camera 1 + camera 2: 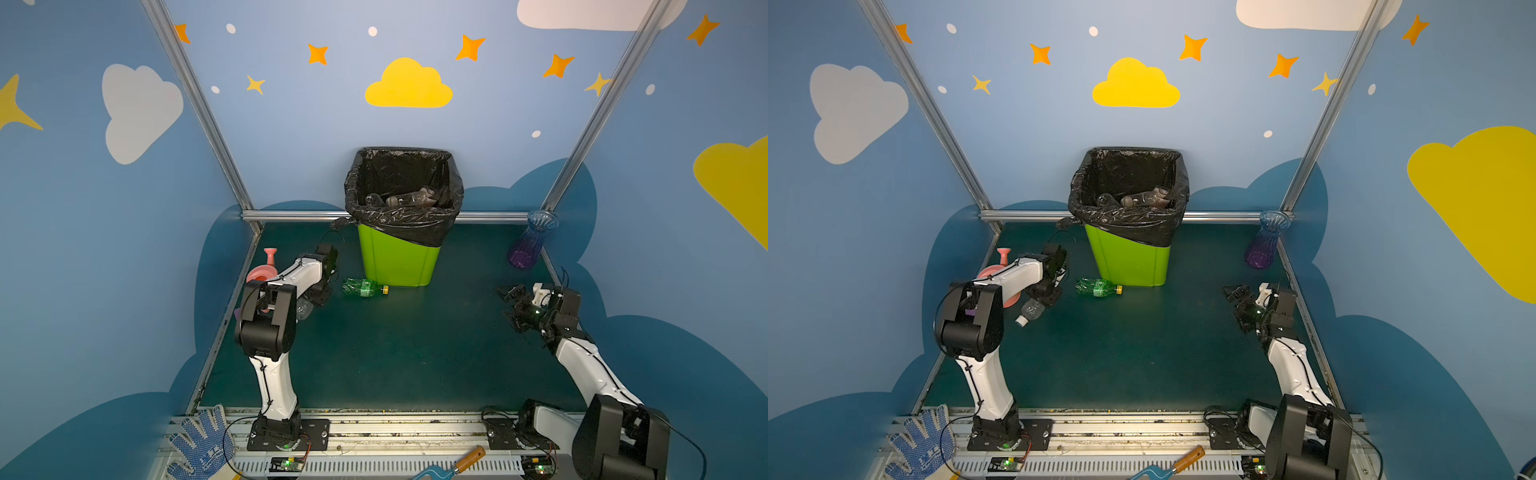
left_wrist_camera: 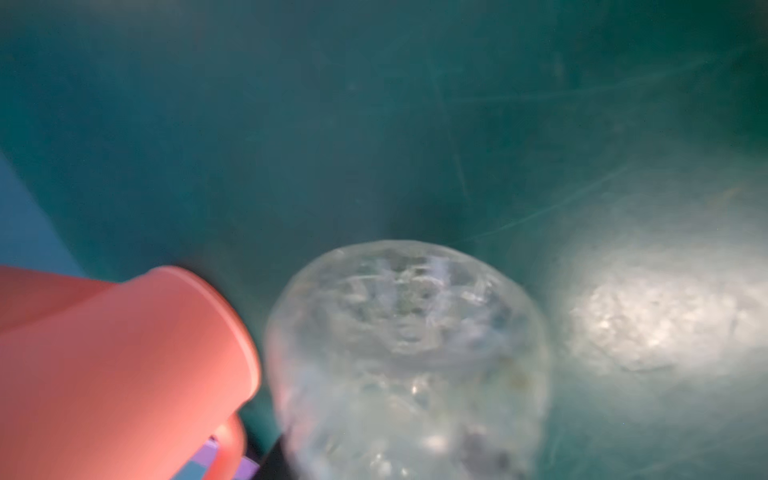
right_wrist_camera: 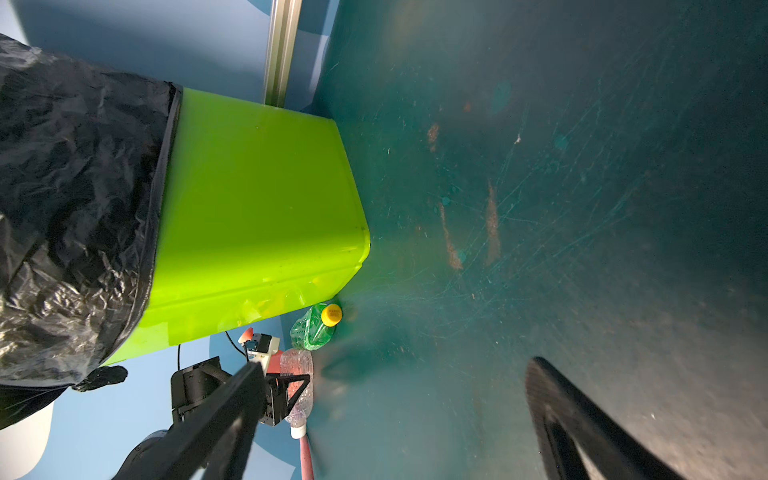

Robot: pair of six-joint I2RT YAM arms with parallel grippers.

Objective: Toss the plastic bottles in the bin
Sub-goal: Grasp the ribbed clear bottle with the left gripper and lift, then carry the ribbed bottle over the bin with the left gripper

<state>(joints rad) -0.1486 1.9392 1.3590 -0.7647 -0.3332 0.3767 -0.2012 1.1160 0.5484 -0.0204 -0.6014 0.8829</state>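
- Blue booth walls painted with clouds and stars. The dark teal tabletop (image 1: 415, 353) is scuffed. The bin (image 1: 399, 262) stands at back centre, with a black liner (image 1: 405, 228) folded over its rim.
- Several bottles in the bin (image 1: 409, 198) lie on their sides.
- The left tool (image 1: 1042, 300), left of the bin and forward of it, is clamped together across the body of a clear bottle (image 1: 1030, 311). The bottle's white cap points away from the bin.
- I cannot tell whether that bottle has left the tabletop; the left wrist view is blurred.
- I judge a crosswise grip on the body suits carrying it over the bin's rim and letting it drop.
- The pink watering can (image 1: 266, 270) sits just beside the held bottle, on the side away from the bin. It is not mine to move, but it crowds the lift.
- A green bottle (image 1: 363, 287) lies on its side at the foot of the bin's left front corner, yellow cap toward the bin's front. Likely my next pick.
- The right tool (image 1: 1237, 294), well right of the bin, has its jaws wide apart and holds nothing. I judge it is parked clear of the left arm's route.
- Writing: the green bottle has a label too small to read. The yellow cap has marks too small to read.
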